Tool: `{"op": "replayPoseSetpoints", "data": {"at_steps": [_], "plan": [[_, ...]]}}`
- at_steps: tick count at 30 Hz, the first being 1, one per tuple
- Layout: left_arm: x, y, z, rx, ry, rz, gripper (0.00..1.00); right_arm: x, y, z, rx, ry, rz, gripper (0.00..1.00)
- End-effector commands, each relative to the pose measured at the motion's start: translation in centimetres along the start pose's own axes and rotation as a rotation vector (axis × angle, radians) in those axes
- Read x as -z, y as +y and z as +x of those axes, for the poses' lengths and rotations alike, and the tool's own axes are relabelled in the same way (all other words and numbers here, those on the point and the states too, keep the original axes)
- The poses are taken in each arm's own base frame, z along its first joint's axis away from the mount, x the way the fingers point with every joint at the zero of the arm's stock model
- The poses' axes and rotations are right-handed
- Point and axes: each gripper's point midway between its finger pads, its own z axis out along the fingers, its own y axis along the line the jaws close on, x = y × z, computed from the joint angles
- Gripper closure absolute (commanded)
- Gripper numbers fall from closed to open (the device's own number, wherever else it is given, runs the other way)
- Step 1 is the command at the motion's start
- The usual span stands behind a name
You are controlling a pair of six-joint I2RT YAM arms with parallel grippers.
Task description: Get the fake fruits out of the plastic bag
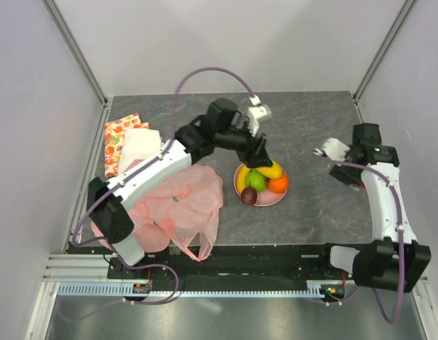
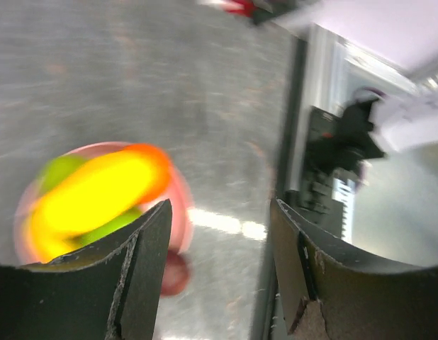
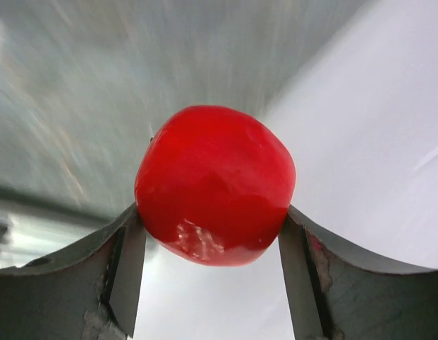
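The pale-pink plastic bag (image 1: 187, 202) lies crumpled at the near left under my left arm. A pink plate (image 1: 270, 199) holds a yellow fruit (image 1: 270, 171), a green apple (image 1: 256, 180), an orange (image 1: 278, 184) and a dark plum (image 1: 249, 195). My left gripper (image 1: 260, 154) hovers open and empty high above the table. Its wrist view shows the blurred plate (image 2: 180, 205), the yellow fruit (image 2: 91, 195) and the plum (image 2: 175, 273) past the open gripper (image 2: 219, 241). My right gripper (image 1: 344, 175) is at the right, shut on a red apple (image 3: 215, 184).
A fruit-printed cloth (image 1: 117, 136) and a white folded cloth (image 1: 141, 145) lie at the far left. Rounded pink bulges (image 1: 152, 235) show in the bag's near end. Enclosure walls and metal posts ring the dark table (image 1: 304, 219).
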Motion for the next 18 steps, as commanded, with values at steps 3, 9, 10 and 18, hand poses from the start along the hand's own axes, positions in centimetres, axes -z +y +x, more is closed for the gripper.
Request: {"op": "replayPoseSetpoints", "data": {"at_steps": [3, 9, 10, 18], "plan": [[9.7, 6.1, -5.7, -0.065, -0.157, -0.251, 0.36, 6.9, 9.1, -14.3, 0.193, -0.504, -0.208, 0.51], [14.1, 10.1, -5.7, -0.028, -0.201, -0.399, 0.36, 9.4, 16.6, -19.0, 0.501, -0.712, -0.215, 0.50], [14.7, 10.2, -6.0, -0.036, -0.212, -0.415, 0.36, 9.7, 17.2, -19.2, 0.542, -0.741, -0.193, 0.50], [18.1, 11.9, -5.7, -0.044, -0.234, -0.503, 0.35, 7.3, 21.1, -21.0, 0.776, -0.789, -0.103, 0.48]]}}
